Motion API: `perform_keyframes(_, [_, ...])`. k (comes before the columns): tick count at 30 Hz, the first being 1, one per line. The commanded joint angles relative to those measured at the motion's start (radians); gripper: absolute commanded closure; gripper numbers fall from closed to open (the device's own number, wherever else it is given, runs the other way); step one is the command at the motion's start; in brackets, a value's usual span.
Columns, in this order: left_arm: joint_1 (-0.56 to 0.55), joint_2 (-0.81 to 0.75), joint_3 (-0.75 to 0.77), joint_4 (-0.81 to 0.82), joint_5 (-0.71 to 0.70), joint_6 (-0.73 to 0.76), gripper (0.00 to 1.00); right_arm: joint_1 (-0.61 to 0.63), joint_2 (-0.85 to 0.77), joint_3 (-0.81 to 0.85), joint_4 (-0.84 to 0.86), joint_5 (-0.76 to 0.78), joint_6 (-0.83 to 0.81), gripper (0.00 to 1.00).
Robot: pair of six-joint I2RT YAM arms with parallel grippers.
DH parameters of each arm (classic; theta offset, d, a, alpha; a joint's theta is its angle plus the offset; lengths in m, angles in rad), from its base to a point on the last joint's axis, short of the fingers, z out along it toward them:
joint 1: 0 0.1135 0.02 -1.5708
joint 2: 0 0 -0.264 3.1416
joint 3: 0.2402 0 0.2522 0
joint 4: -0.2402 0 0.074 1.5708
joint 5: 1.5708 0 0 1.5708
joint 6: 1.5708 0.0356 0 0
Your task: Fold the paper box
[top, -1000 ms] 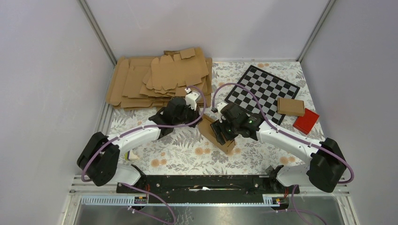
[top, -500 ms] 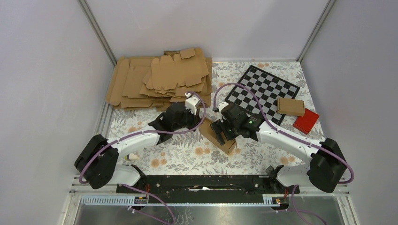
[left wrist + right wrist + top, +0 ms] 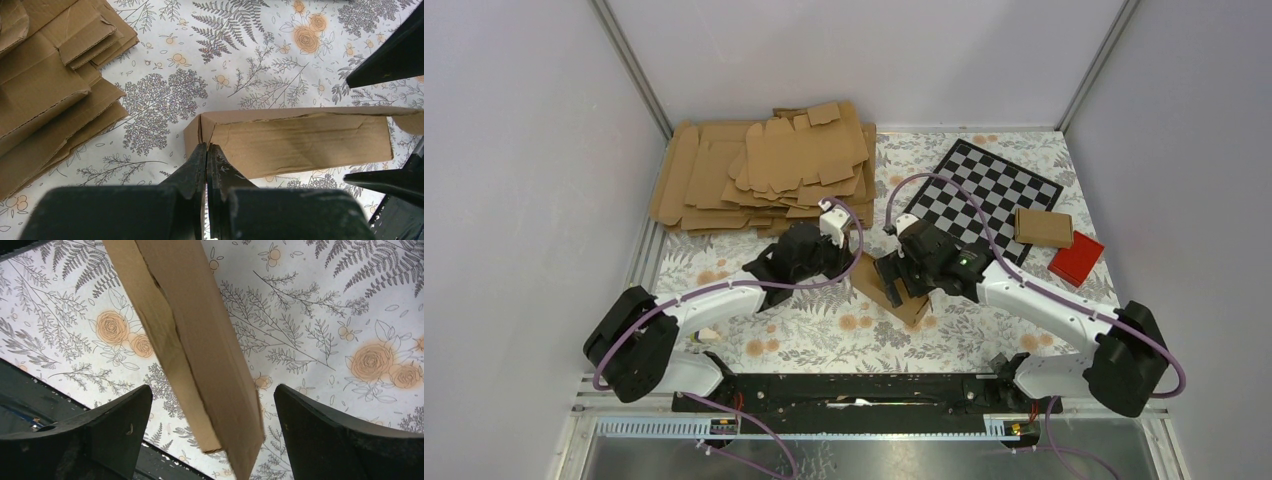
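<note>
Left wrist: left gripper (image 3: 206, 149) pressed closed, tips at the end corner of the paper box (image 3: 300, 142); can't tell if card is pinched. Right gripper (image 3: 212, 392) is wide open, straddling the box without contact. Box lies mid-table on the floral mat (image 3: 804, 330), long axis far-left to near-right. Cardboard stack (image 3: 764, 170) sits behind, checkerboard (image 3: 989, 190) to the right.

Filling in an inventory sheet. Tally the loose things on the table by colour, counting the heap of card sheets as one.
Brown: 3 (paper box in the middle, stack of card sheets, folded carton at the right)
Red: 1 (red block)
Black and white: 1 (checkerboard)
Pale and yellow: 1 (small item by the left arm)
Total: 6
</note>
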Motion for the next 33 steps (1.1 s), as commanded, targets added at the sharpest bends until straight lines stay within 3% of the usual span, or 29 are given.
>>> perform_keyframes(1, [-0.024, 0.022, -0.006, -0.038, -0.036, -0.028, 1.0, -0.005, -0.066, 0.049, -0.081, 0.031, 0.072, 0.0])
perform_keyframes(7, [-0.051, 0.026, 0.011, -0.062, -0.079, -0.053, 1.0, -0.012, -0.086, 0.076, -0.248, 0.157, 0.235, 0.04])
perform_keyframes(12, [-0.067, 0.037, 0.024, -0.07, -0.093, -0.069, 1.0, -0.024, -0.143, 0.054, -0.289, 0.202, 0.291, 0.23])
perform_keyframes(18, [-0.077, 0.063, 0.052, -0.094, -0.089, -0.072, 1.0, -0.067, -0.179, -0.006, -0.273, 0.166, 0.309, 0.41])
perform_keyframes(26, [-0.082, 0.057, 0.059, -0.103, -0.101, -0.07, 1.0, -0.121, -0.193, -0.061, -0.231, 0.099, 0.325, 0.49])
perform_keyframes(33, [-0.087, 0.05, 0.065, -0.116, -0.105, -0.066, 1.0, -0.157, -0.206, -0.069, -0.182, 0.008, 0.401, 0.66])
